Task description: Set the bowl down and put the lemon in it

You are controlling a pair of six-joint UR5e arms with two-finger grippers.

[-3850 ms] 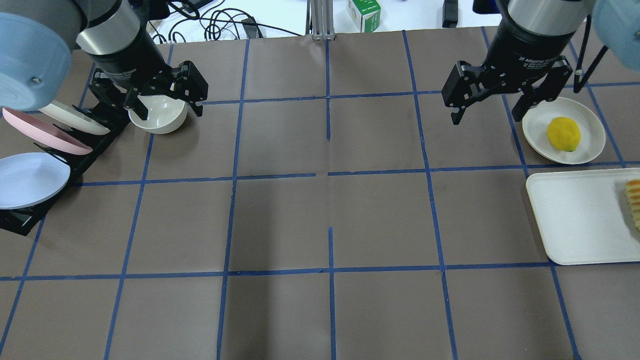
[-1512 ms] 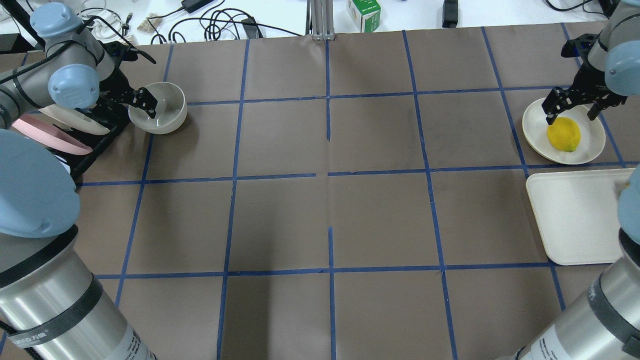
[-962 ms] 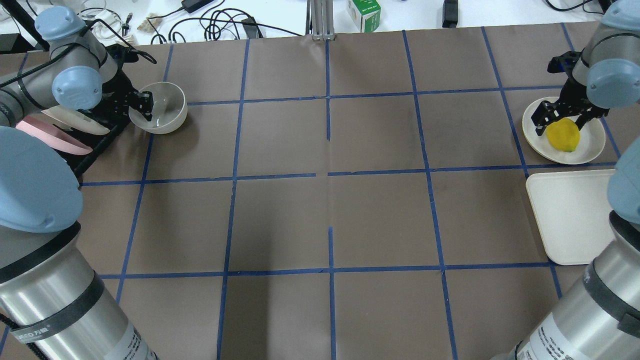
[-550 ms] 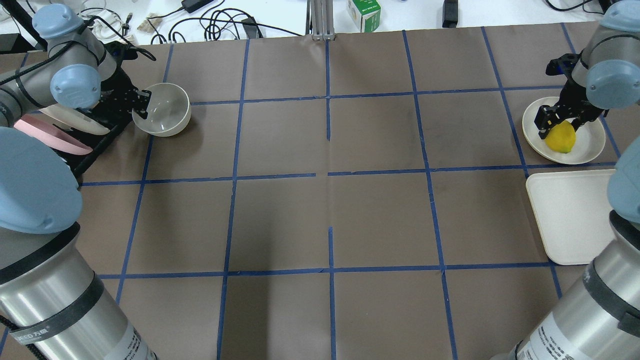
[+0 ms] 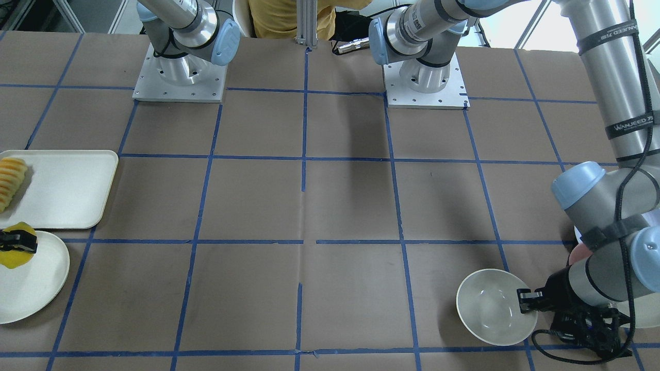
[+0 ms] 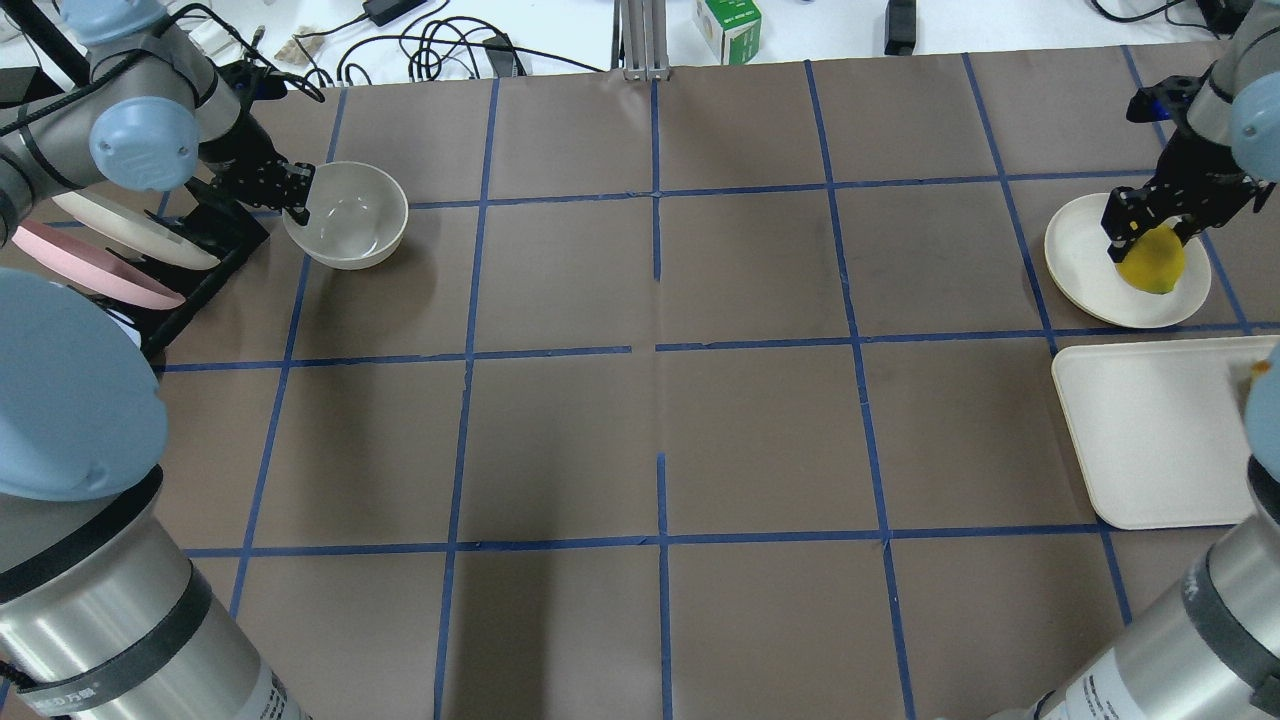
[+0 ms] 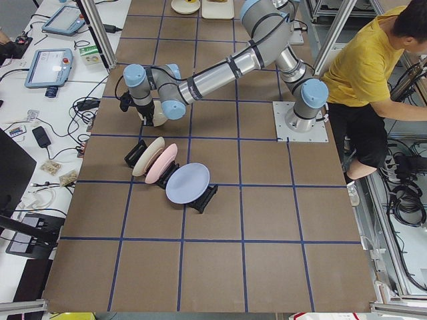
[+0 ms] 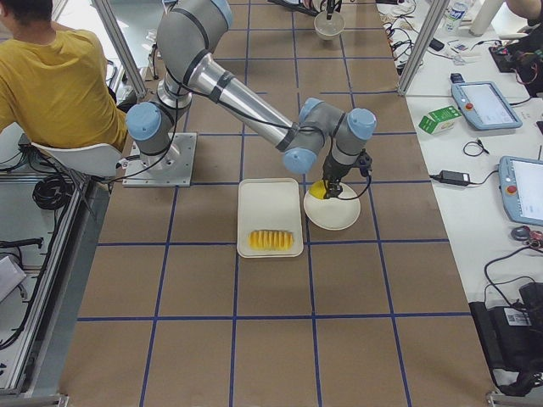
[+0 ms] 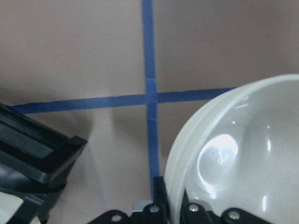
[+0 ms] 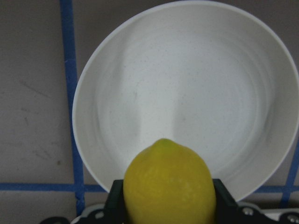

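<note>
The off-white bowl (image 6: 350, 218) is near the table's far left, beside the rack. My left gripper (image 6: 300, 200) is shut on its left rim; the left wrist view shows the fingers (image 9: 159, 200) pinching the bowl's (image 9: 243, 149) wall above the brown table. The front view shows the same hold on the bowl (image 5: 490, 306) by the left gripper (image 5: 522, 301). My right gripper (image 6: 1152, 232) is shut on the yellow lemon (image 6: 1152, 262), held just over the flat cream plate (image 6: 1085, 262). The right wrist view shows the lemon (image 10: 168, 177) between the jaws, with the plate (image 10: 187, 93) below.
A black rack (image 6: 195, 265) with cream (image 6: 130, 225) and pink (image 6: 90, 275) plates stands left of the bowl. A white tray (image 6: 1150, 430) lies near the plate, with a ridged bread roll on it. An operator in yellow (image 7: 367, 73) sits behind the robot.
My left gripper closed on the bowl's rim and carried it a little right, away from the rack. My right gripper closed on the lemon and raised it, shifting it right over the plate.
</note>
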